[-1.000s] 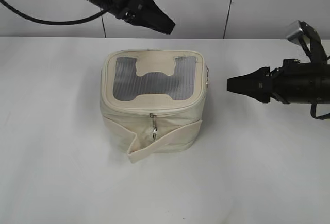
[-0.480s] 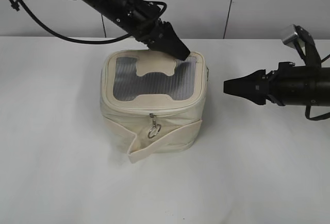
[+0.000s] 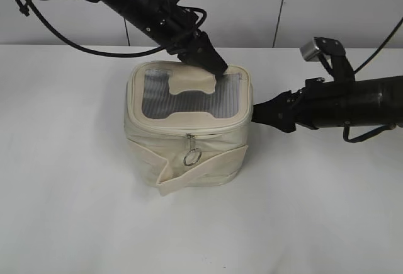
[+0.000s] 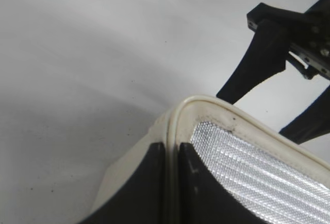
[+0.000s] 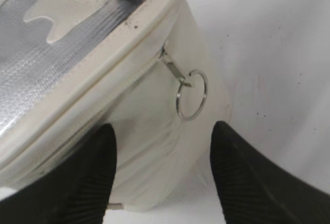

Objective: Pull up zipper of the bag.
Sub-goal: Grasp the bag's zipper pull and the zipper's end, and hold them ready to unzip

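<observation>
The cream bag [image 3: 189,154] stands mid-table, its mesh window [image 3: 189,101] facing up. The zipper [image 3: 189,131] runs round the top rim. One silver slider with a ring pull [image 3: 192,157] hangs at the front; a second ring pull [image 5: 191,94] hangs on the bag's right side. My left gripper [image 3: 217,67] is at the far top edge; in the left wrist view [image 4: 172,149] its jaws are pinched on the rim piping [image 4: 206,103]. My right gripper [image 3: 255,113] is open, its fingers [image 5: 85,177] straddling the bag's right side, short of the ring pull.
A loose cream strap band [image 3: 201,173] wraps the bag's lower front and sticks out at the bottom left. White table [image 3: 75,211] lies all round; a grey wall panel [image 3: 252,3] stands behind.
My left gripper came down from above and closed on the bag's far top rim. My right gripper moved left up to the bag's right side. The front ring pull swung.
</observation>
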Tool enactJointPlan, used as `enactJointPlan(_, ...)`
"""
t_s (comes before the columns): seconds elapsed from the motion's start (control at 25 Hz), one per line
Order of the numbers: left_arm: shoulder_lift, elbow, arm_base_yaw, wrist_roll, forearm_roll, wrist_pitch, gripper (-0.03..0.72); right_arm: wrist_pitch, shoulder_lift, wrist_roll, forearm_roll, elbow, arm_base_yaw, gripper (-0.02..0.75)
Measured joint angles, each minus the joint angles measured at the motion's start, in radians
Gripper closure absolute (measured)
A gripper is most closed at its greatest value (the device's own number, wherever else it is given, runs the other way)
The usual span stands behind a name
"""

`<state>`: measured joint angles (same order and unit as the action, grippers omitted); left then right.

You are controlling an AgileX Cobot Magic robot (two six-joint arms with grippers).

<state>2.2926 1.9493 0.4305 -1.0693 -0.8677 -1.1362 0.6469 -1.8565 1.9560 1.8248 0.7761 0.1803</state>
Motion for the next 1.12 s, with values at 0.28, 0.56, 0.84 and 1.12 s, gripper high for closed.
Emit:
enactJointPlan(0.28,0.000,0.000,0.000,0.002,0.001,0.001,0.638,-0.101,-0.044,0.005,0.000,0.072,0.049,0.296)
enactJointPlan(0.56,0.000,0.000,0.000,0.003,0.001,0.000,0.638,-0.129,-0.108,0.004,0.000,0.154,0.060,0.324)
enactJointPlan(0.84,0.000,0.000,0.000,0.003,-0.002,-0.001,0.641,-0.109,-0.140,-0.022,0.001,0.185,0.066,0.719)
enactJointPlan(1.12,0.000,0.000,0.000,0.020,-0.001,0.002,0.641,-0.119,-0.067,-0.188,-0.114,0.117,0.066,0.729)
